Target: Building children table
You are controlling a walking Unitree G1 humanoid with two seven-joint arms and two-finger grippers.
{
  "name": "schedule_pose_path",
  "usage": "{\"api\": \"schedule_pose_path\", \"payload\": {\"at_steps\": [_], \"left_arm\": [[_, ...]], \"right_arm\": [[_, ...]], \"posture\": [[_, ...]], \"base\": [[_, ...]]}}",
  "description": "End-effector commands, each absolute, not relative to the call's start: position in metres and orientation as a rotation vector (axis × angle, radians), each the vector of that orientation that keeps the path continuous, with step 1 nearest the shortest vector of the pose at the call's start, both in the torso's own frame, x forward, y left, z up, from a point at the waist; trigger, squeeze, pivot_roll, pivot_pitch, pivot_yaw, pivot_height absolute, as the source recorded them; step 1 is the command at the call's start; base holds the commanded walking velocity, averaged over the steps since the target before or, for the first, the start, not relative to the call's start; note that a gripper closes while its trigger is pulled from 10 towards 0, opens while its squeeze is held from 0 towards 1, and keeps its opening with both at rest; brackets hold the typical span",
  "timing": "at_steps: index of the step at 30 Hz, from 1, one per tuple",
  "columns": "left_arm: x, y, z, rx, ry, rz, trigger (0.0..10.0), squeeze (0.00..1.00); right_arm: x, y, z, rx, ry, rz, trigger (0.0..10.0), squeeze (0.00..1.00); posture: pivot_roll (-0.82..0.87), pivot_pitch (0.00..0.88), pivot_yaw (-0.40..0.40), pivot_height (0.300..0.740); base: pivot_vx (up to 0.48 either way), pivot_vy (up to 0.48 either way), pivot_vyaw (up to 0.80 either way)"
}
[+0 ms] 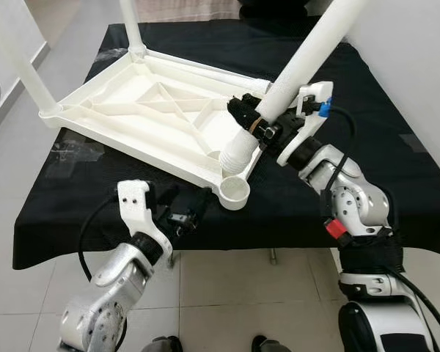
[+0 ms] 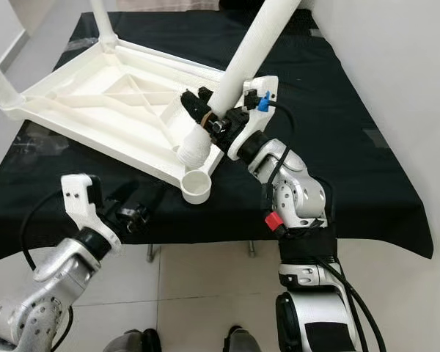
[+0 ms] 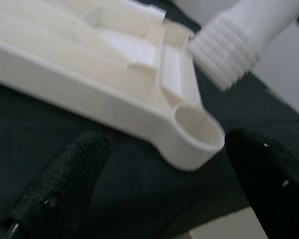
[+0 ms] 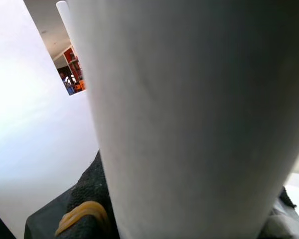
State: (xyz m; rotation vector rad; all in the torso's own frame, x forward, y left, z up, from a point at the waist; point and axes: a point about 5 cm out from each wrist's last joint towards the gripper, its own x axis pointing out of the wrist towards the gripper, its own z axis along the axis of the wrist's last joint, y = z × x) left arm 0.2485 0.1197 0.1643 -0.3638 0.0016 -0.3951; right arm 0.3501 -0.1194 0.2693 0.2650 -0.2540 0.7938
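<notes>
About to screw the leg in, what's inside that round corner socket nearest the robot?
The corner socket looks hollow, with bare white walls; its bottom is hidden by the rim. The leg in the right gripper hangs beside it.

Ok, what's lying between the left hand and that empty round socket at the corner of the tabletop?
Only bare black cloth. In the left wrist view the left hand is open, its fingers framing the empty socket with nothing in between.

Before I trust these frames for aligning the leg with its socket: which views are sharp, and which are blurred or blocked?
Both eye views are evenly lit and sharp: the table leg, held by the right gripper, and the corner socket read clearly. The left wrist view is soft; the left gripper fingers and threaded end are blurred. The right wrist view is blocked by the out-of-focus leg.
</notes>
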Motion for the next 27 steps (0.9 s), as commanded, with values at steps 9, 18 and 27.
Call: {"api": "schedule_pose_path", "payload": {"at_steps": [9, 18, 27], "left_arm": [[0.271, 0.181, 0.195, -0.952, -0.196, -0.152, 10.0, 0.0], [0.271, 0.208, 0.191, -0.705, -0.186, -0.058, 10.0, 0.0], [0.263, 0.183, 0.179, -0.762, -0.111, -0.097, 10.0, 0.0]], "right_arm": [[0.349, -0.154, 0.281, 0.761, -0.382, 0.687, 10.0, 0.0], [0.343, -0.163, 0.258, 0.655, -0.323, 0.651, 10.0, 0.0], [0.338, -0.153, 0.252, 0.697, -0.286, 0.657, 10.0, 0.0]], "posture": [[0.01, 0.198, 0.048, 0.74], [0.01, 0.2, 0.041, 0.74], [0.0, 0.207, 0.03, 0.74]], "base": [[0.0, 0.0, 0.0], [0.0, 0.0, 0.0], [0.0, 0.0, 0.0]]}}
